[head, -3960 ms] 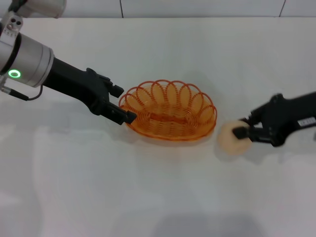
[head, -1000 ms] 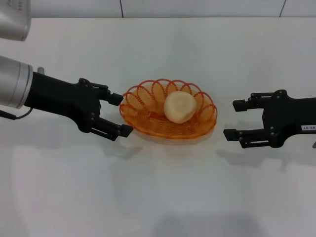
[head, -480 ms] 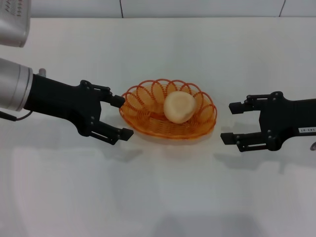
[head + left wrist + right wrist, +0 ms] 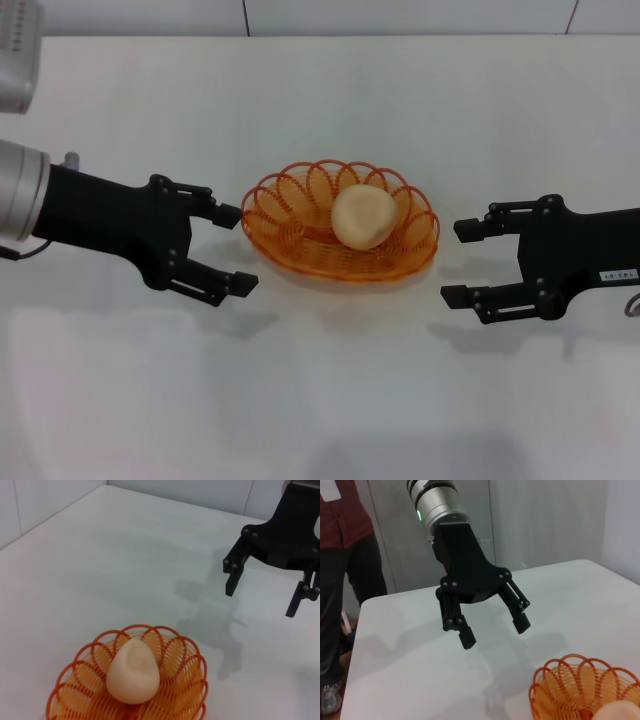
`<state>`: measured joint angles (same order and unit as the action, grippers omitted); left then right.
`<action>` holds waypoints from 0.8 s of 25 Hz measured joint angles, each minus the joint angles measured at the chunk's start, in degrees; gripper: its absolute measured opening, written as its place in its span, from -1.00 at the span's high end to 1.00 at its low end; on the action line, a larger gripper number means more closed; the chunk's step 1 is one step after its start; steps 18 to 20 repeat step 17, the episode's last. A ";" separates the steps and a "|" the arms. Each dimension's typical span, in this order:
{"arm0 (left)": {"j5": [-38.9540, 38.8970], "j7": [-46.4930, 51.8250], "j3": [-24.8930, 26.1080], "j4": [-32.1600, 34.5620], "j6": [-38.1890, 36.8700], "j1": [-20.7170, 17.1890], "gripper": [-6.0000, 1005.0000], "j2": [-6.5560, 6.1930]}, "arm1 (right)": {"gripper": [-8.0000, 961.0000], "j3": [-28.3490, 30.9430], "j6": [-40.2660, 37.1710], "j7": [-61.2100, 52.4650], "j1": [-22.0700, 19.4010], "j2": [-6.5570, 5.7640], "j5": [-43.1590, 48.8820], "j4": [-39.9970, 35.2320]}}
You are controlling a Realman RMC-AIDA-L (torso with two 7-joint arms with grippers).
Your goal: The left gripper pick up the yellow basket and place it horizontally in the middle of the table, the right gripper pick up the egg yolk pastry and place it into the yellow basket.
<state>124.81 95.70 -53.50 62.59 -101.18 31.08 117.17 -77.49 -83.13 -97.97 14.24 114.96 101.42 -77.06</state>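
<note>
A: Where is the basket?

B: The basket (image 4: pixel 340 233) sits on the table (image 4: pixel 320 400) about midway between the left and right edges, a little toward the far edge, its long side running left to right. It rests flat on its base.

A: And the pastry?

B: The pastry (image 4: pixel 365 217) lies inside the basket, right of its middle, leaning toward the right-hand rim. The left wrist view shows it (image 4: pixel 133 671) filling only a small part of the basket (image 4: pixel 180 680) bowl.

A: What about the left gripper?

B: The left gripper (image 4: pixel 236 250) hangs just beside the basket's left end, not touching it. Its fingers are spread wide and hold nothing: one tip points at the rim, the other sits nearer the front edge of the table. The right wrist view shows it (image 4: pixel 492 627) from the front, fingers apart, above bare table (image 4: pixel 410 670), with the basket (image 4: pixel 580 685) rim low in that picture.

A: The right gripper?

B: The right gripper (image 4: pixel 458 262) hovers just off the basket's right end, clear of it, fingers also spread and empty. The left wrist view shows it (image 4: pixel 260 600) beyond the basket, above the table (image 4: pixel 100 570).

A: Anything else?

B: A person (image 4: pixel 340 580) in a red top and dark trousers stands past the table's edge in the right wrist view.
</note>
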 joint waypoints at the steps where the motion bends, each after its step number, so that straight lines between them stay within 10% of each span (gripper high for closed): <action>1: -0.12 -0.09 0.02 0.01 -0.12 -0.21 -0.74 -0.05 | -0.53 -0.05 0.01 0.14 0.02 0.00 0.00 0.05; 20: -0.84 -2.39 1.38 0.08 -3.02 -0.47 -0.74 -0.04 | -0.53 -0.03 0.43 0.12 0.38 0.00 0.50 0.33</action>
